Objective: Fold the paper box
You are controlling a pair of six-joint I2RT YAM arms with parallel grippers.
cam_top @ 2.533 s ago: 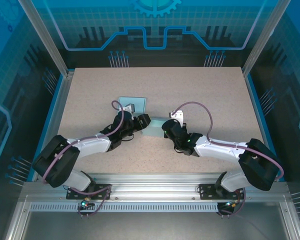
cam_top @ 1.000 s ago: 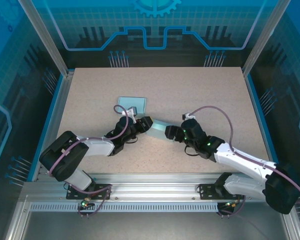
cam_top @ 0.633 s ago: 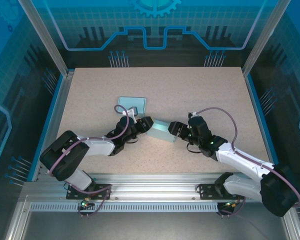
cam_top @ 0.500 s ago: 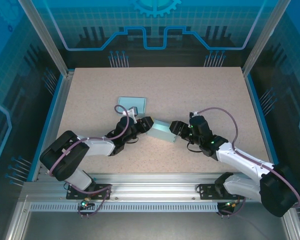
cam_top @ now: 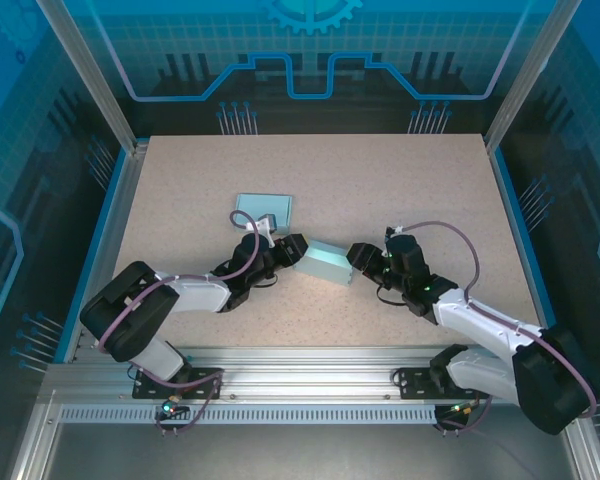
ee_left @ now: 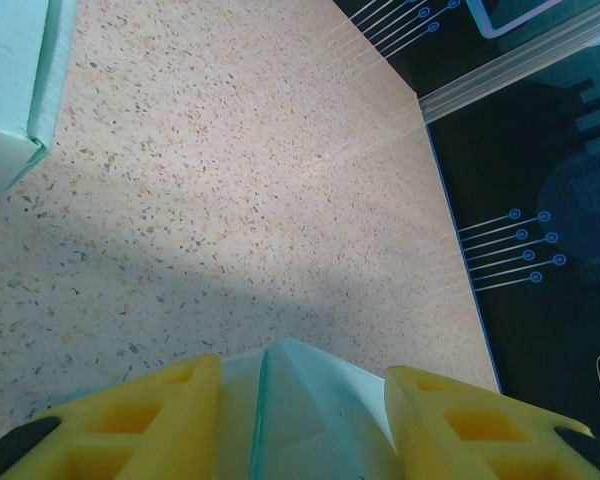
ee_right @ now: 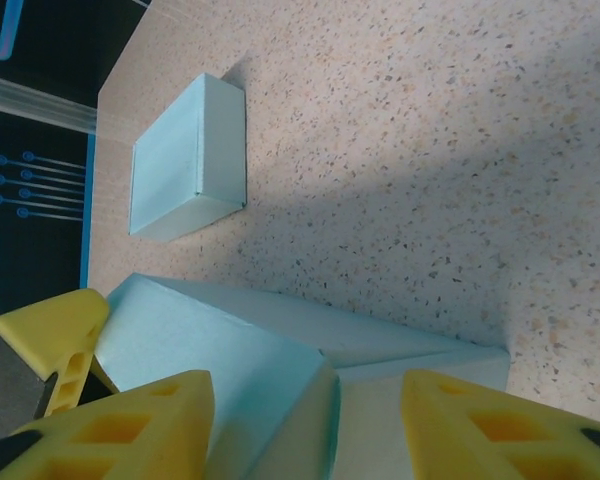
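Observation:
The pale teal paper box (cam_top: 326,262) lies partly folded on the speckled table (cam_top: 410,180), between my two grippers. My left gripper (cam_top: 292,250) is shut on its left end; in the left wrist view a creased teal panel (ee_left: 310,400) fills the space between the yellow fingers (ee_left: 130,420) of the left gripper (ee_left: 302,372). My right gripper (cam_top: 358,262) holds the right end. In the right wrist view the box (ee_right: 220,350) spans the gap of the right gripper (ee_right: 308,390), touching both fingers.
A second teal box (cam_top: 263,210), closed and flat, lies just behind the left gripper; it also shows as a teal box (ee_right: 185,160) in the right wrist view and a teal box (ee_left: 10,90) in the left one. Blue frame rails (cam_top: 115,200) border the table.
The right gripper's jaws have widened around the box's right end while its wrist shifted slightly right. The left gripper and the box have stayed where they were.

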